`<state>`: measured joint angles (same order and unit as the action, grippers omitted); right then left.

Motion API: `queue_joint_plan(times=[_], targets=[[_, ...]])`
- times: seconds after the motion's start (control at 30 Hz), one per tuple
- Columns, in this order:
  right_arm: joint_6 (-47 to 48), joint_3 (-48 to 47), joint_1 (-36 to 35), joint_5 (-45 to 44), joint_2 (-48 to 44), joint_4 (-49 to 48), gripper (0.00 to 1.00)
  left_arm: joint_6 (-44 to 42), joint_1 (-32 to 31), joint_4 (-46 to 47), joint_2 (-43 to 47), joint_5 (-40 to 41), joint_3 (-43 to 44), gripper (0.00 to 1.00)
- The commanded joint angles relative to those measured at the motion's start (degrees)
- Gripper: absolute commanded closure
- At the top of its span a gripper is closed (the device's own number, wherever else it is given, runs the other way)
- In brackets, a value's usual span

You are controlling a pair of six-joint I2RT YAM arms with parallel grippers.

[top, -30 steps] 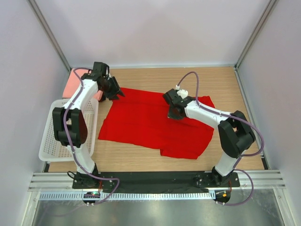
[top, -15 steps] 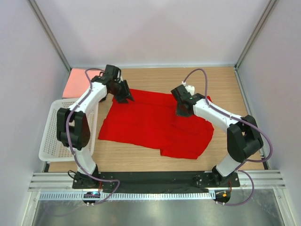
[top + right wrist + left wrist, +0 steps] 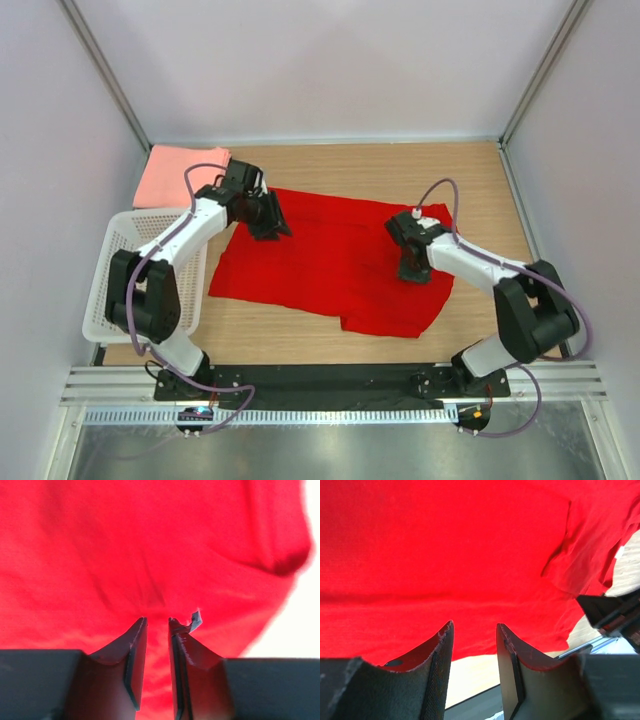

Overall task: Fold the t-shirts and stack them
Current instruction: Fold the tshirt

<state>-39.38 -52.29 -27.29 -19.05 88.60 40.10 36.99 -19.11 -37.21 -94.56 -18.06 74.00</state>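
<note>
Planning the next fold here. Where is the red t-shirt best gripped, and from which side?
Likely an outer corner of the red t-shirt, pinched from above at the edge: it lies spread flat on the table, so only its edges offer loose cloth to pinch.

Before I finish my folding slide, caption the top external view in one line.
Left gripper and right gripper over a spread red t-shirt; folded pink shirt and white basket at left.

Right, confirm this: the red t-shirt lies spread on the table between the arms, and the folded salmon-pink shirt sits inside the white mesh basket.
Not inside. The top external view shows the folded salmon-pink shirt on the table, beyond the far edge of the white mesh basket. The rest, about the red t-shirt, is right.
</note>
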Motion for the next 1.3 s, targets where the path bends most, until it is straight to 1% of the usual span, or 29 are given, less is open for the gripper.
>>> queue_joint_plan(times=[0.0,0.03,0.07,0.1,0.13,0.2,0.23,0.3,0.33,0.4,0.5,0.53,0.6,0.63,0.77,0.83,0.9,1.03,1.07,1.17,1.2,1.23,1.27], targets=[[-5.4,2.2,0.6,-4.9,-9.0,1.8,0.67,-0.6,-0.2,3.5,0.9,-1.3,-1.9,0.59],[-4.7,2.9,1.5,-5.1,-9.5,0.9,0.63,-0.1,-0.1,4.3,0.3,-1.6,-2.0,0.59],[-2.1,2.8,4.8,-4.7,-9.6,-1.7,0.63,0.8,-0.2,5.1,-1.6,-2.1,-1.8,0.59],[-0.8,2.3,6.7,-4.7,-9.2,-2.8,0.63,2.2,-0.2,5.7,-2.5,-2.5,-1.4,0.59],[0.3,1.4,8.5,-4.9,-7.6,-3.9,0.63,3.0,-0.1,6.1,-3.3,-3.0,-0.6,0.59],[3.1,-2.4,14.0,-3.0,-5.2,-5.3,0.63,4.0,-0.1,6.4,-5.5,-2.9,2.1,0.59],[3.5,-3.8,15.5,-2.1,-3.2,-5.7,0.63,4.3,-0.1,6.4,-6.3,-2.5,2.9,0.59],[4.8,-5.8,19.3,3.1,-1.6,-8.8,0.62,4.8,0.0,6.0,-8.4,-1.1,5.4,0.59],[5.3,-6.3,20.3,4.9,-0.2,-11.3,0.59,5.4,0.0,5.7,-9.1,-0.1,5.9,0.59],[6.0,-7.0,23.2,7.5,1.7,-13.4,0.58,6.4,0.3,6.2,-10.7,0.7,6.4,0.59],[6.8,-10.0,26.2,8.7,8.2,-14.2,0.6,8.9,0.5,8.0,-12.1,2.1,5.8,0.59],[7.3,-11.2,28.5,9.1,9.6,-14.5,0.62,9.9,0.5,8.5,-13.1,2.4,5.4,0.59],[8.2,-11.8,29.8,9.1,13.4,-15.9,0.66,10.6,0.4,9.8,-13.9,2.9,5.0,0.59],[9.1,-12.4,30.8,9.0,14.5,-16.4,0.67,11.0,0.4,10.1,-14.5,3.0,4.6,0.59],[11.9,-13.6,33.3,11.8,19.1,-21.4,0.67,12.5,0.3,12.1,-15.6,3.0,4.9,0.59],[13.4,-16.1,34.1,14.5,21.7,-22.4,0.67,12.5,0.3,12.1,-16.2,3.2,6.0,0.59],[14.9,-19.1,34.7,14.6,23.6,-21.3,0.66,12.1,0.3,11.8,-16.9,4.1,8.0,0.59],[17.6,-23.2,35.5,16.3,24.7,-21.5,0.65,9.2,0.6,7.1,-19.2,7.2,15.1,0.59],[17.9,-23.8,36.1,17.0,24.9,-21.6,0.64,8.4,0.7,4.5,-20.8,7.3,19.0,0.59],[18.8,-27.3,36.9,18.3,26.4,-20.0,0.63,6.2,1.8,-1.2,-23.1,7.3,25.1,0.59],[18.8,-28.6,36.9,18.3,26.6,-18.1,0.63,5.6,2.1,-1.8,-23.1,7.9,25.7,0.59],[18.7,-29.8,36.9,20.3,26.4,-16.1,0.63,4.1,2.9,-2.2,-22.8,8.7,25.8,0.59],[18.5,-29.4,36.9,21.5,24.4,-15.9,0.62,3.3,3.4,-2.4,-22.4,10.8,25.7,0.59]])
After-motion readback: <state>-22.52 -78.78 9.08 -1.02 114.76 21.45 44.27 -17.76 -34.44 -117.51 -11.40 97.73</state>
